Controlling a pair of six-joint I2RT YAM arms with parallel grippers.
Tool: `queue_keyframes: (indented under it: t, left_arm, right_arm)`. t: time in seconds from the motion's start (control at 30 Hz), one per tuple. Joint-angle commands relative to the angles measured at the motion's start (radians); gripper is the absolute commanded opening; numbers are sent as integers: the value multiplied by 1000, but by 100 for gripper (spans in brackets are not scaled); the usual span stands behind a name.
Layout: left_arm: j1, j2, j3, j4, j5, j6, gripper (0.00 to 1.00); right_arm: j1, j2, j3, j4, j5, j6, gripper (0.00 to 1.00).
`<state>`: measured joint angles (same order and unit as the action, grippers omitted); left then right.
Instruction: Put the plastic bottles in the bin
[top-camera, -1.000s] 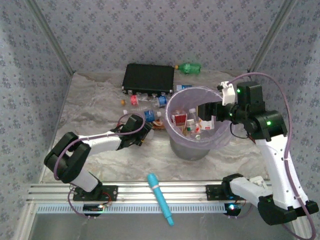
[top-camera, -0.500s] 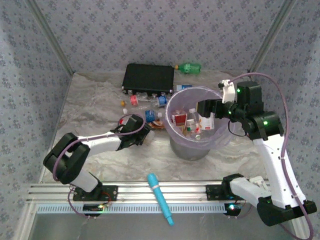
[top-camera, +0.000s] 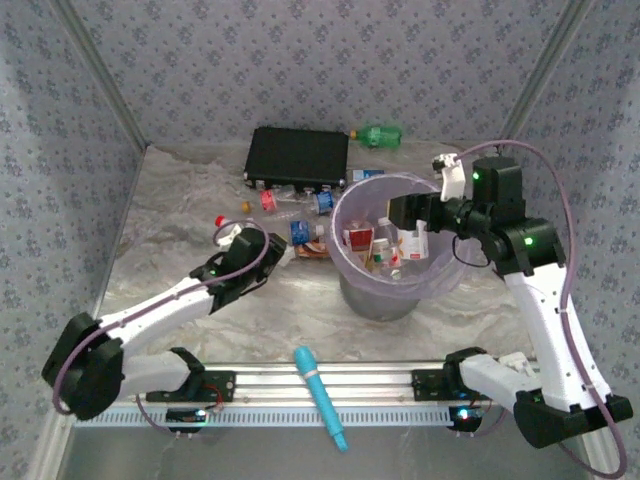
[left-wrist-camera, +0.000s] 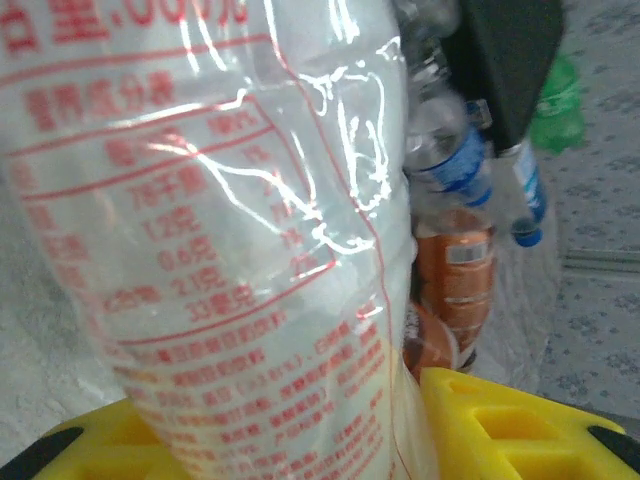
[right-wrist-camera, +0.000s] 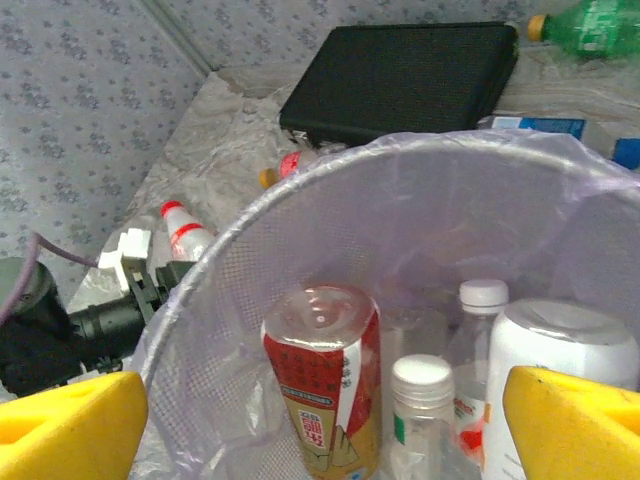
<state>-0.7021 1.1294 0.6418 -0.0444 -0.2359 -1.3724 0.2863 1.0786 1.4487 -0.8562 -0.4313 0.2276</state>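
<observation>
My left gripper (top-camera: 243, 256) is shut on a clear plastic bottle (top-camera: 230, 236) with a red cap and red-printed label, left of the bin. In the left wrist view that bottle (left-wrist-camera: 220, 230) stands between the yellow fingers (left-wrist-camera: 505, 425). The round grey bin (top-camera: 381, 298), lined with a pale lilac bag, holds several bottles, among them a red-labelled one (right-wrist-camera: 325, 385) and a white-capped one (right-wrist-camera: 425, 395). My right gripper (top-camera: 408, 216) hangs open over the bin's rim (right-wrist-camera: 255, 215) with nothing between its fingers. A green bottle (top-camera: 378, 134) lies at the back.
A flat black box (top-camera: 298, 157) sits behind the bin, with red- and blue-labelled bottles (top-camera: 295, 201) along its front edge and an orange one (left-wrist-camera: 452, 270) nearer the bin. A cyan stick (top-camera: 320, 397) lies across the front rail. Patterned walls close in both sides.
The left gripper closed on the red-capped bottle and lifted it, the arm stretching out. The right gripper shifted slightly left above the bin.
</observation>
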Motion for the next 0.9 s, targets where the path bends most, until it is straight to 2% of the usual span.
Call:
queue_keyframes:
  t: [0.0,0.17,0.3,0.43,0.6,0.87]
  left_arm:
    - [32,-79,21,-61,-14,203,39]
    - [91,-108,182,-140,240,546,41]
    - [92,-105,270,-140,432,706,43]
    - [91,-105,296,-82,588,758,44]
    - [90,-90,292,6,720,758,44]
    - [84,-84,278,117,811,734,44]
  right_arm:
    - [45,51,102,9,-17,-17,94]
    - [131,211,283,-29,-3,-6,93]
    - [208,356,433,-44,-2,13,93]
    - [263,508,588,-60,-45,38,93]
    - [321,639,706,-40,-123,49,92]
    - [323,737,721,20,-271,93,89]
